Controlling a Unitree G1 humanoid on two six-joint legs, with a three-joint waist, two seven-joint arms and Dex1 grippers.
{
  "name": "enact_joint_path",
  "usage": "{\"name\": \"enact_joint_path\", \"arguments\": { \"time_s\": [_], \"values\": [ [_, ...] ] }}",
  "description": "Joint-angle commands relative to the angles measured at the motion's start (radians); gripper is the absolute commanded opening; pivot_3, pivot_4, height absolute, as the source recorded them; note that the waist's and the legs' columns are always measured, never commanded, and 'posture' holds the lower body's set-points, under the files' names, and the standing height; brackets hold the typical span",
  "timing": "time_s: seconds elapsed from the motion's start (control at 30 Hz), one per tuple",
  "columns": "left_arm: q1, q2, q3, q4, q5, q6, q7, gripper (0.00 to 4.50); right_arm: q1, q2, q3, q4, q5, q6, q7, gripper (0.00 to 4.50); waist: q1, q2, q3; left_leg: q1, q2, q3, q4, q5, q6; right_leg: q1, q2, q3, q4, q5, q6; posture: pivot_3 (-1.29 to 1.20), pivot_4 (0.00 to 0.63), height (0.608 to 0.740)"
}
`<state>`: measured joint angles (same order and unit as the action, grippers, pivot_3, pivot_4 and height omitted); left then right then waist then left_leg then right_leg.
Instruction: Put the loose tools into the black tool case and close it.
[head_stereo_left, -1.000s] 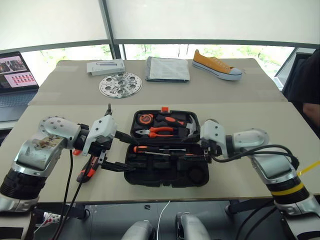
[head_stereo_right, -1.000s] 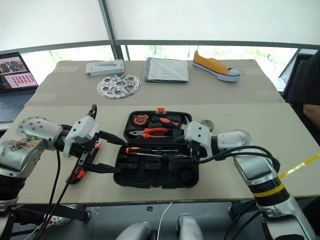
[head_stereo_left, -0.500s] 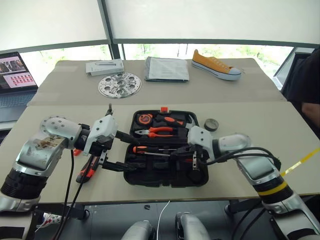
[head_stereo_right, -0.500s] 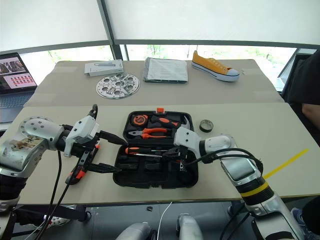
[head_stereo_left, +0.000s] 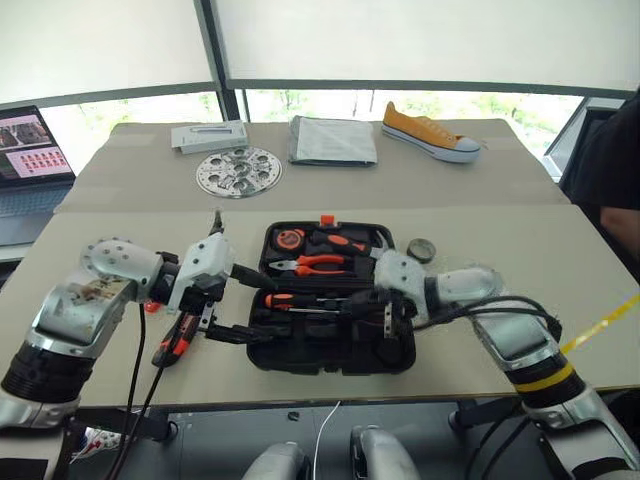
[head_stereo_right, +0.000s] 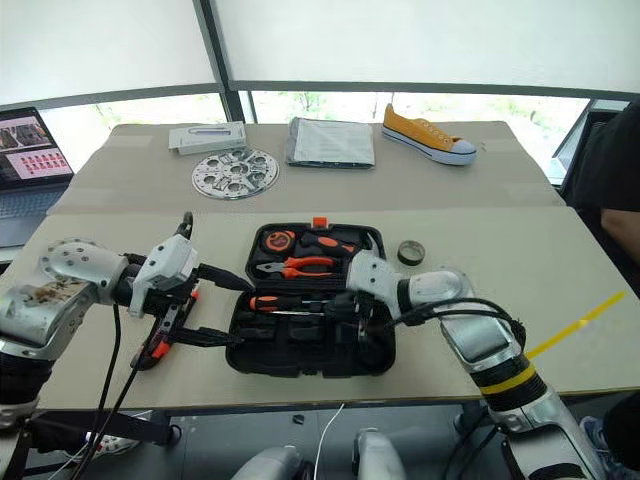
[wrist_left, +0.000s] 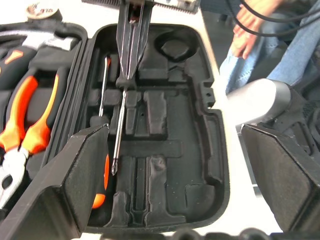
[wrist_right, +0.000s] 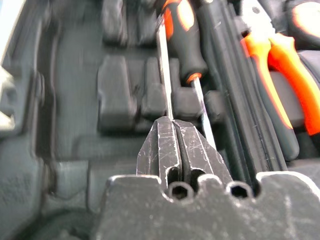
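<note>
Under the right gripper, shut on top of a screwdriver for seating in the case; left gripper apart.

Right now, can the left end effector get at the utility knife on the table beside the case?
Probably yes: the utility knife lies on the table just beneath the open left end effector, left of the case, nothing on top.
</note>
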<state>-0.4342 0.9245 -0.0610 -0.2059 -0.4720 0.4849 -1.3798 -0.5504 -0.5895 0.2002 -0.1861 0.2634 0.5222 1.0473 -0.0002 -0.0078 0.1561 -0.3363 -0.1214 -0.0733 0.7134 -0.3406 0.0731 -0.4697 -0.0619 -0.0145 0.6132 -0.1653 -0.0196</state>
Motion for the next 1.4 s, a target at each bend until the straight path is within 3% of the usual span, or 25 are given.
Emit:
{"name": "enact_joint_path", "arguments": {
  "time_s": [0.03, 0.27, 0.4, 0.43, 0.53, 0.63, 0.9, 1.1, 1.17, 1.27, 1.4],
  "values": [
    [0.103, 0.028, 0.132, -0.047, -0.017, 0.042, 0.099, 4.50, -0.035, -0.018, -0.161, -0.106, 0.175, 0.139, -0.014, 0.59, -0.003, 0.000, 0.000, 0.000, 0.000, 0.000, 0.000, 0.000, 0.000, -0.001, 0.000, 0.000, 0.000, 0.000, 0.000, 0.00, 0.150, 0.740],
    [0.482, 0.002, 0.482, -0.085, 0.020, 0.112, 0.316, 4.50, 0.021, -0.103, -0.264, -0.245, 0.333, 0.221, 0.011, 2.84, -0.009, 0.000, 0.000, 0.000, 0.000, 0.000, -0.003, 0.000, 0.000, -0.002, 0.001, 0.001, -0.001, 0.000, -0.001, 0.00, 0.150, 0.740],
    [0.687, -0.034, 0.668, -0.070, 0.050, 0.093, 0.368, 4.50, 0.049, -0.134, -0.281, -0.293, 0.387, 0.228, 0.015, 4.36, -0.010, 0.000, 0.000, 0.001, 0.000, 0.000, -0.003, 0.000, 0.000, -0.002, 0.001, 0.002, -0.001, 0.000, -0.001, 0.00, 0.150, 0.740],
    [0.724, -0.038, 0.698, -0.062, 0.059, 0.085, 0.373, 4.50, 0.054, -0.140, -0.282, -0.302, 0.399, 0.232, 0.014, 4.49, -0.009, 0.001, 0.000, 0.001, 0.000, 0.000, -0.003, 0.000, 0.000, -0.002, 0.001, 0.002, -0.002, 0.000, -0.001, 0.00, 0.150, 0.740],
    [0.742, -0.019, 0.727, 0.003, 0.087, 0.076, 0.409, 4.50, 0.064, -0.152, -0.276, -0.315, 0.419, 0.229, 0.013, 4.49, 0.007, 0.000, 0.000, 0.001, 0.000, 0.000, -0.003, 0.000, 0.000, 0.000, 0.001, 0.001, -0.002, 0.000, -0.001, 0.00, 0.150, 0.740],
    [0.673, 0.031, 0.679, 0.082, 0.115, 0.081, 0.430, 4.50, 0.065, -0.155, -0.260, -0.314, 0.414, 0.217, 0.010, 4.49, 0.022, 0.000, 0.000, 0.001, 0.000, -0.001, -0.003, -0.001, -0.001, 0.002, 0.000, 0.000, -0.002, 0.000, 0.000, 0.00, 0.150, 0.740],
    [0.262, 0.135, 0.319, 0.293, 0.174, 0.215, 0.409, 4.50, 0.089, -0.142, -0.234, -0.342, 0.373, 0.176, -0.038, 4.49, 0.024, -0.001, 0.000, 0.002, -0.001, -0.001, -0.002, -0.004, -0.005, 0.003, 0.000, 0.000, -0.002, 0.001, 0.001, 0.00, 0.150, 0.740],
    [-0.053, 0.095, 0.049, 0.574, 0.342, 0.202, 0.433, 4.50, 0.149, -0.140, -0.241, -0.410, 0.384, 0.175, -0.097, 4.49, 0.002, -0.001, 0.000, 0.000, -0.002, 0.000, -0.002, -0.001, 0.001, -0.002, 0.001, -0.002, 0.000, 0.001, 0.000, 0.00, 0.150, 0.740],
    [-0.119, 0.067, 0.009, 0.659, 0.357, 0.202, 0.415, 4.50, 0.173, -0.143, -0.249, -0.435, 0.387, 0.178, -0.119, 4.49, -0.002, -0.002, 0.000, 0.000, -0.002, 0.000, -0.002, -0.001, 0.001, -0.002, 0.001, -0.002, 0.000, 0.001, 0.000, 0.00, 0.150, 0.740],
    [-0.168, 0.044, -0.020, 0.719, 0.374, 0.204, 0.396, 3.83, 0.195, -0.151, -0.262, -0.458, 0.390, 0.181, -0.144, 4.50, -0.002, -0.001, 0.000, 0.001, -0.003, 0.000, -0.002, -0.001, 0.001, -0.002, 0.001, -0.002, 0.001, 0.001, 0.001, 0.00, 0.150, 0.740],
    [-0.170, 0.043, -0.042, 0.759, 0.398, 0.170, 0.376, 2.36, 0.215, -0.165, -0.285, -0.477, 0.403, 0.190, -0.167, 4.50, 0.001, -0.001, 0.000, 0.001, -0.003, 0.000, -0.001, 0.000, 0.000, -0.002, 0.001, 0.000, 0.001, 0.001, 0.001, 0.00, 0.150, 0.740]
  ]
}}
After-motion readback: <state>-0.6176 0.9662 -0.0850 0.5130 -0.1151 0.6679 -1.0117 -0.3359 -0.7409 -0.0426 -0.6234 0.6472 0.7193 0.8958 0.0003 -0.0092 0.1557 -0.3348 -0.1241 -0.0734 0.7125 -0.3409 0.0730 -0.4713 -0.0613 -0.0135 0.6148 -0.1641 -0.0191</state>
